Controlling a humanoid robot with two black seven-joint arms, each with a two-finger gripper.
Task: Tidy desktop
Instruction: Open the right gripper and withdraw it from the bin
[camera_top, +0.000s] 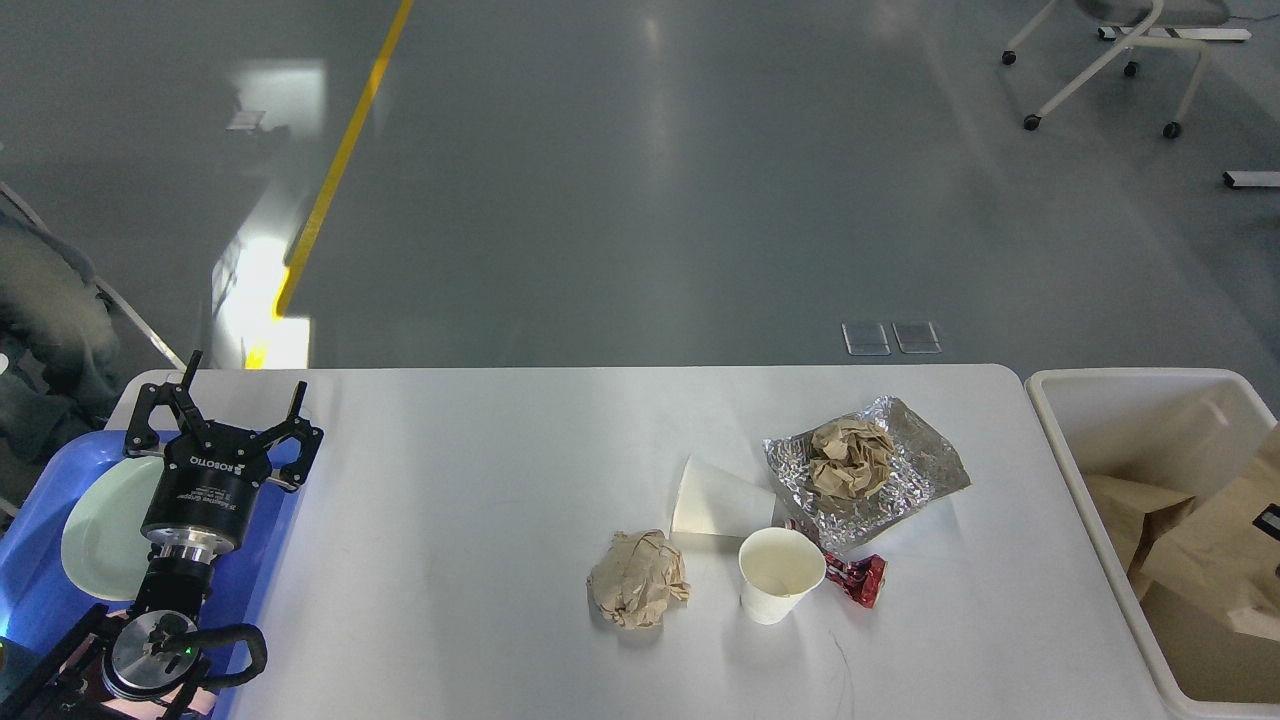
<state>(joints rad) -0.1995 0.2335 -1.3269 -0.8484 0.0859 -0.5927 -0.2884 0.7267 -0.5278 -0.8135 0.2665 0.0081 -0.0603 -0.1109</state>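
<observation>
The white desktop (480, 450) holds a crumpled brown paper ball (638, 580), an upright paper cup (781, 575), a paper cup on its side (720, 498), a red wrapper (858, 580) and a foil sheet (915, 465) with another crumpled paper ball (850, 458) on it. My left gripper (240, 395) is open and empty above the blue tray's right edge at the far left. Of my right gripper only a small dark piece (1269, 520) shows at the right edge, over the brown paper bag (1205, 555) in the bin. Its fingers are hidden.
A blue tray (40, 570) with a pale green plate (100, 525) sits at the left end. A cream plastic bin (1055, 420) stands off the right end of the desktop, with brown paper inside. A chair on castors (1100, 60) stands far back right.
</observation>
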